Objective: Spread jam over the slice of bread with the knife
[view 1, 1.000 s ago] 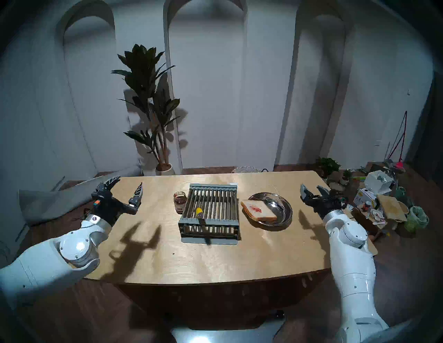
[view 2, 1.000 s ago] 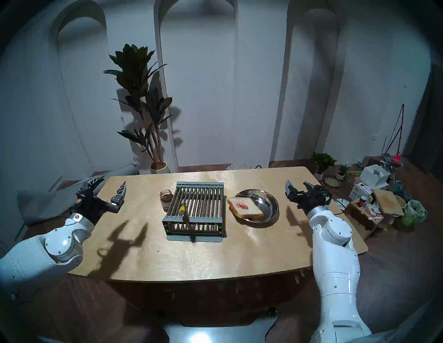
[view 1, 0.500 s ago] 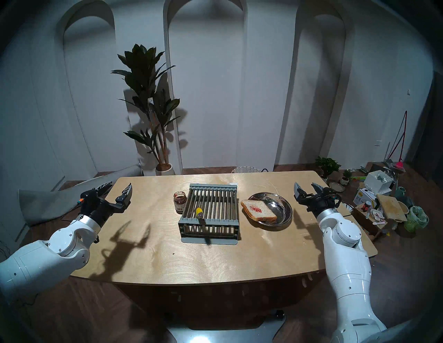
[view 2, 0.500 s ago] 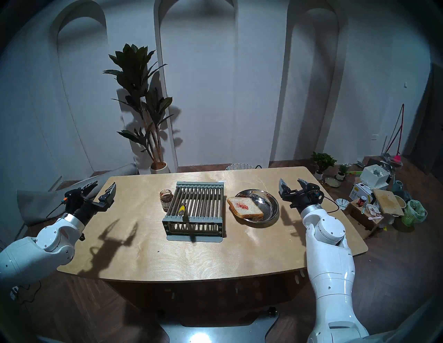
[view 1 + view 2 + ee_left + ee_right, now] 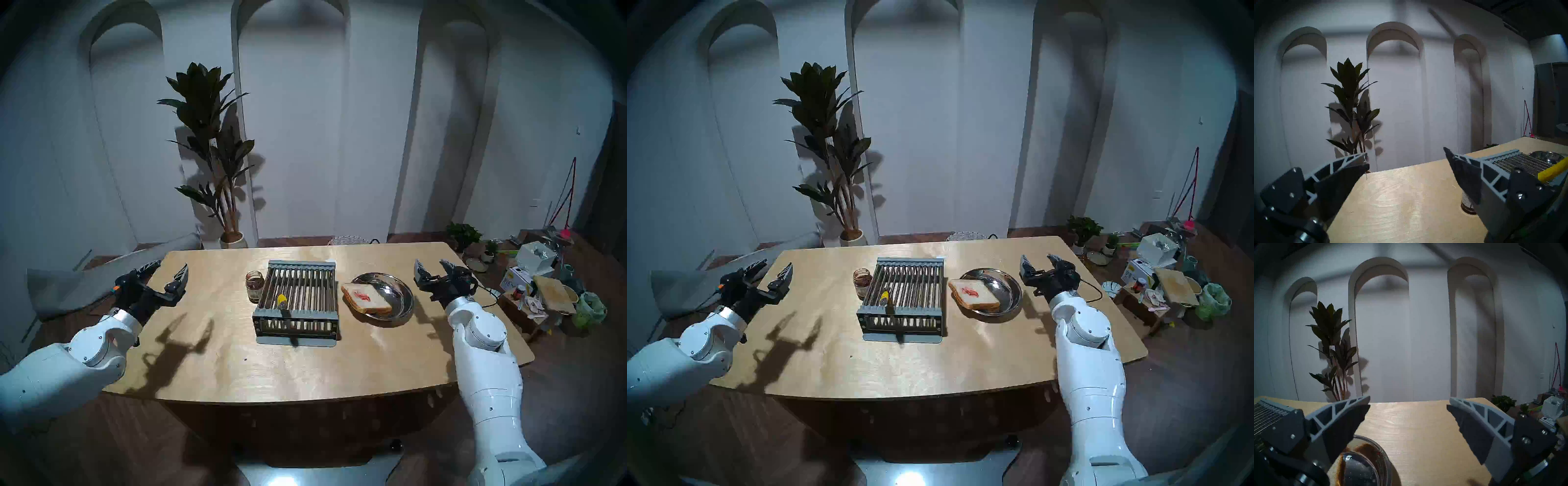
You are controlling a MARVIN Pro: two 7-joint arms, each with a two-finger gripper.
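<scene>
1. Rack: grey metal bars in a grey frame, standing mid-bench; the landmark for all positions below.
2. Knife: lies on the rack's bars near its front left corner, yellow handle uppermost. The blade cannot be made out among the bars. In the left wrist view the handle shows at the right edge.
3. Jar: clear glass, lid off, dark red-brown jam inside; stands on the bench just beside the rack's left side.
4. Plate: round, shiny metal, to the right of the rack and near it.
5. Bread: square slice lying in the plate, on the side nearer the rack, its left corner over the rim. A small red smear of jam marks its middle; the rest of the crumb is bare.
6. Left gripper: released, jaws wide apart, grasping nothing; hovers over the bench's left edge, well apart from the rack.
7. Right gripper: released, jaws wide apart, grasping nothing; hovers beyond the plate, on the side away from the rack.
</scene>
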